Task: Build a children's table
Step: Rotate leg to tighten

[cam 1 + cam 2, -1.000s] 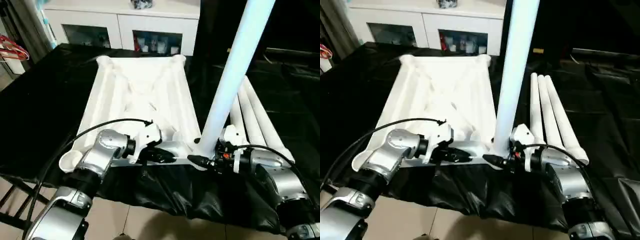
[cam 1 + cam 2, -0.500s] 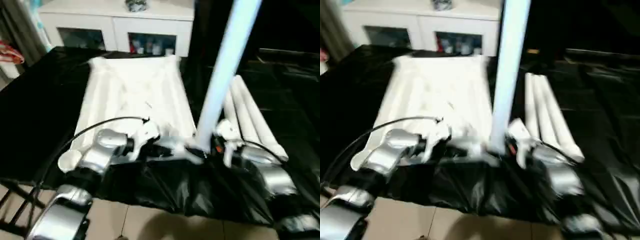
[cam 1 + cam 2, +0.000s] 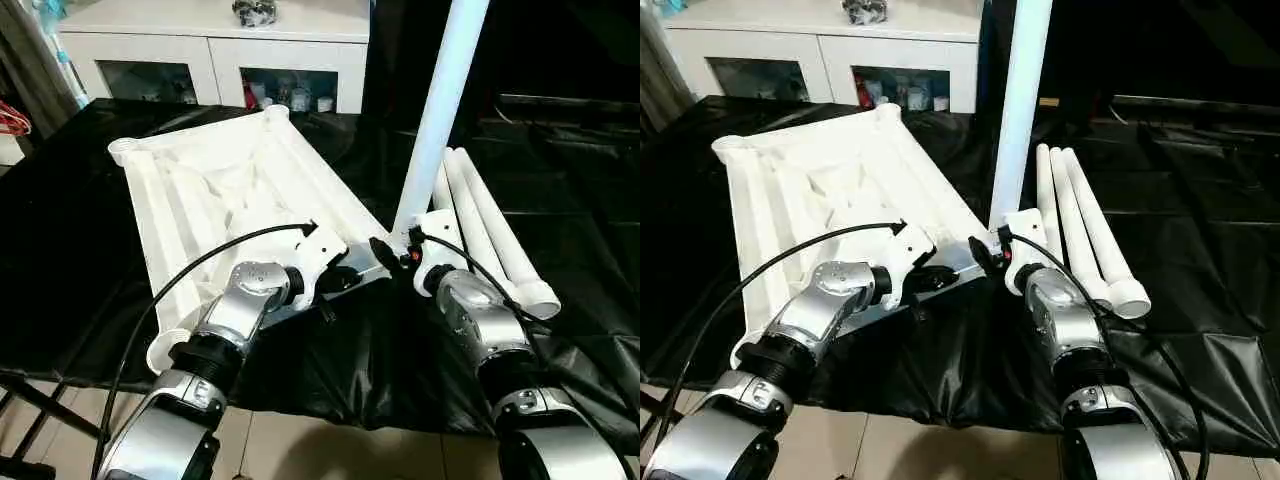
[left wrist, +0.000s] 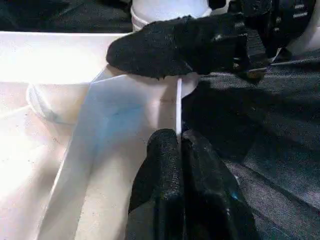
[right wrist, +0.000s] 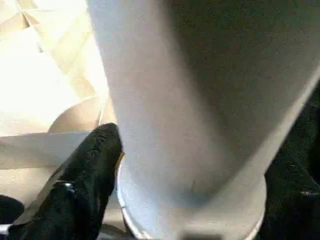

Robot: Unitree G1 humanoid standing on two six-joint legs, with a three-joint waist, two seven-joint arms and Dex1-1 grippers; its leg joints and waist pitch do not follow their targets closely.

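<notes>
upright leg (image 3: 440,110) socketed in tabletop (image 3: 200,200), seemingly

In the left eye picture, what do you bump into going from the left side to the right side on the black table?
Upside-down white table top → left gripper pinching its near edge → upright leg standing in the corner socket, with the right gripper at its base → three loose legs lying side by side.

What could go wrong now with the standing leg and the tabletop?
The upright leg stands in a corner socket at the table's edge. It could lean or pop out as the right hand works at its base. The left hand pinches only a thin rim of the tabletop, so it could slip.
</notes>
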